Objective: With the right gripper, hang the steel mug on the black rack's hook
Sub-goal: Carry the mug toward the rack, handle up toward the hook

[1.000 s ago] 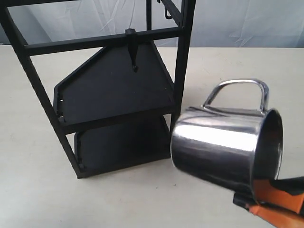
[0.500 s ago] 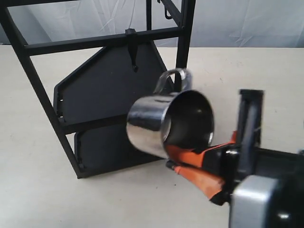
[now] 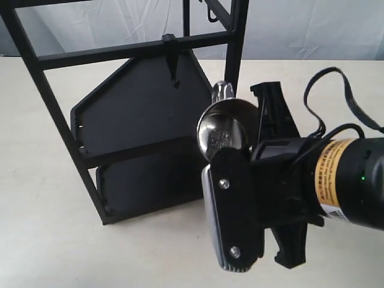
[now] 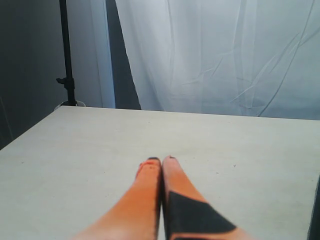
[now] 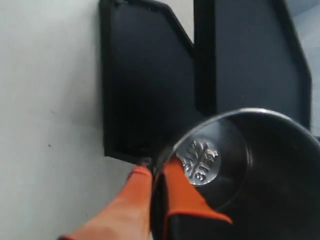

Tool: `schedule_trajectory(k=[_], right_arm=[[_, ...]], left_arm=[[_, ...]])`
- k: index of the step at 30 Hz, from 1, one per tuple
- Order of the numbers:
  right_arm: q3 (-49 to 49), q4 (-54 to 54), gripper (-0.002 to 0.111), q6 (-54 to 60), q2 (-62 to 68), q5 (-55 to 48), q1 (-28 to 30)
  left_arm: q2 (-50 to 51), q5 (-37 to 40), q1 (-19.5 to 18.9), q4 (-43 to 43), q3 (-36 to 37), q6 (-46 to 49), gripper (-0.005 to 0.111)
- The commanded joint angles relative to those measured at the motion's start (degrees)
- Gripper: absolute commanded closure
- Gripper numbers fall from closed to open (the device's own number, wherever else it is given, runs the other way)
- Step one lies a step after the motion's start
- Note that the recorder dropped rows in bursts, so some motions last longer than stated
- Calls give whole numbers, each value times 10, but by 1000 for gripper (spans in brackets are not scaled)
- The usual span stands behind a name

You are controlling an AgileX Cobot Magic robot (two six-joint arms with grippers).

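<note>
The steel mug [image 3: 225,129] hangs in the air beside the black rack [image 3: 135,114], its open mouth turned toward the exterior camera and its loop handle [image 3: 221,90] pointing up near the rack's right post. My right gripper [image 3: 231,157] is shut on the mug's rim. In the right wrist view, the orange fingers [image 5: 172,185] pinch the wall of the mug [image 5: 260,165], one inside and one outside. The hook [image 3: 174,66] hangs from the front crossbar, up and left of the handle and apart from it. My left gripper [image 4: 161,160] is shut on nothing above the table.
A smaller thin J hook [image 3: 210,15] hangs higher on the rack's back bar. The rack's two shelves [image 5: 145,85] lie just beyond the mug. A white curtain [image 4: 215,55] backs the pale table [image 3: 48,240]. A dark stand [image 4: 65,55] rises off its far corner.
The right arm has swung in front of the camera and turned the mug, so its open mouth now faces the camera. The mug has moved closer to the rack's right post.
</note>
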State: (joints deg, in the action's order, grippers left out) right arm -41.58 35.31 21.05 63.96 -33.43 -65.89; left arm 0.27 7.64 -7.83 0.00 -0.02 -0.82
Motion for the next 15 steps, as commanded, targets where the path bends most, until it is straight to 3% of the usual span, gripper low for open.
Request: schedule_trajectory(k=[1,5,12,15], right_arm=[[-10,127,109,-105,1,-15,-47],[-10,131,109,-137,10,-45,-90],[-10,113,109,-198,10,-70,-103],[-10,159,109,-216,10,-98,-138]], left_arm=[[-3,-3,5,-4,0,-1,105],[-3,-3,5,-4,0,-1,105],[-3,-3,5,-4,0,-1,105],[-3,-3,5,-4,0,-1,105]])
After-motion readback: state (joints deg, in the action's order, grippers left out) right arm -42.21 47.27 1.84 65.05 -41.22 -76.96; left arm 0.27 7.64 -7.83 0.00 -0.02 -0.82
